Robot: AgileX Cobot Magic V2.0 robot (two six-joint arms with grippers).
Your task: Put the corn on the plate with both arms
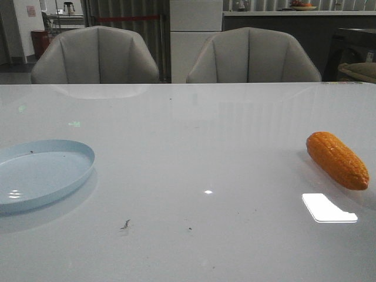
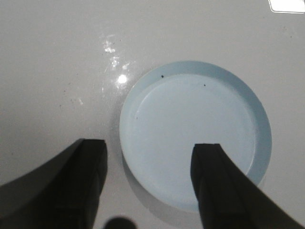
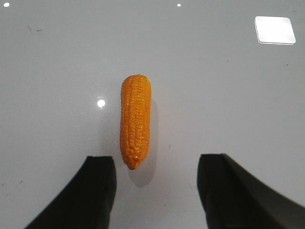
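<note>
Only the wrist views are showing the grippers: the left gripper (image 2: 150,183) is hanging spread wide over the round pale blue plate (image 2: 248,157), the right gripper (image 3: 157,191) gaping above the bumpy orange corn cob (image 3: 135,125). The corn is lying flat on the glossy white table (image 1: 194,147), well apart from the plate.

We see an orange corn (image 1: 338,160) ridged with bumpy kernel rows, a plain pale blue plate (image 1: 41,176) flecked with a few dark specks, black gripper fingers (image 3: 90,195), and a glossy white table (image 1: 194,141).
</note>
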